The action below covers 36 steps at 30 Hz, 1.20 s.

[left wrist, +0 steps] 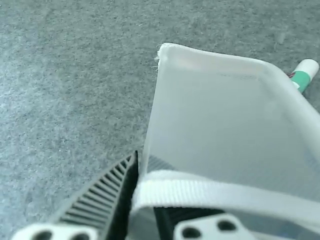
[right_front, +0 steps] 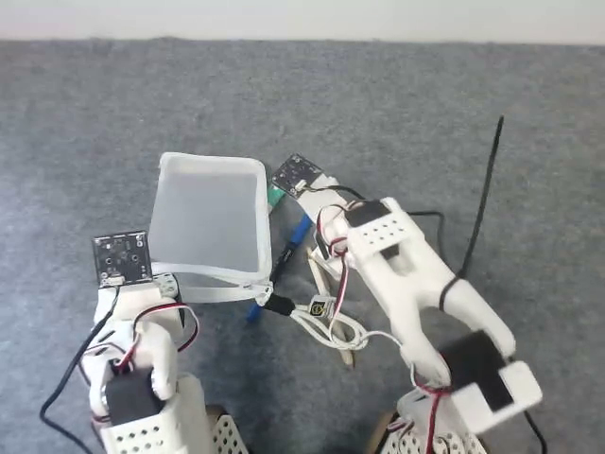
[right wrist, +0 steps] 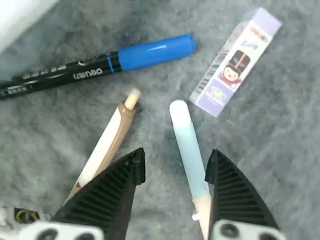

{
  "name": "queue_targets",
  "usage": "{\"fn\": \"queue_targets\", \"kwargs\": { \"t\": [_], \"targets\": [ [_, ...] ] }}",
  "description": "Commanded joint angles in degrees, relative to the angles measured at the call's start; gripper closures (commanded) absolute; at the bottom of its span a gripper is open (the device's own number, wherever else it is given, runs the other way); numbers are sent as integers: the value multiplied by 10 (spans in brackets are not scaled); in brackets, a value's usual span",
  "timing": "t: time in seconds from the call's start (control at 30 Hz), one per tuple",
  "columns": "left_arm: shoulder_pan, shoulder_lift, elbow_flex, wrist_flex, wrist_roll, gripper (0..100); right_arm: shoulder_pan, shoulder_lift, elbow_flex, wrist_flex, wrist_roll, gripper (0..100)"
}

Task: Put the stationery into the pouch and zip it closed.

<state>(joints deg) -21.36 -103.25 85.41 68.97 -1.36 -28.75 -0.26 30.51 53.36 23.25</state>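
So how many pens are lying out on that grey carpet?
3. A black marker with blue cap lies nearest the white pouch; a beige pen and a pale blue pen lie side by side under the open right tool. A green-and-white tube beside the pouch may be another.

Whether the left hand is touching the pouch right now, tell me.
Touching. The left wrist view shows the left hand clamped on the pouch, with the pouch's near edge pressed between the two fingers.

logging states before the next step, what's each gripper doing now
Left gripper: shut on the pouch edge.
Right gripper: open over the light blue pen.
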Motion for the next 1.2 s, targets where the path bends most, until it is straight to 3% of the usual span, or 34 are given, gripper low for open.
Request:
{"fn": "queue_targets", "kwargs": {
  "t": [0.0, 0.57, 0.63, 0.77, 1.17],
  "targets": [
    [-3, -12, -38, -6, -4, 990, 9, 12, -48, -8, 11, 811],
    [-3, -12, -38, -7, -4, 989, 45, 131, -118, -3, 12, 812],
    [-3, -12, -38, -7, -4, 989, 44, 135, -118, 1, 12, 840],
    [-3, -12, -38, -7, -4, 989, 42, 138, -118, 1, 56, 995],
    [10, -12, -91, -7, -19, 990, 40, 138, -114, 13, 56, 991]
  ]
}}
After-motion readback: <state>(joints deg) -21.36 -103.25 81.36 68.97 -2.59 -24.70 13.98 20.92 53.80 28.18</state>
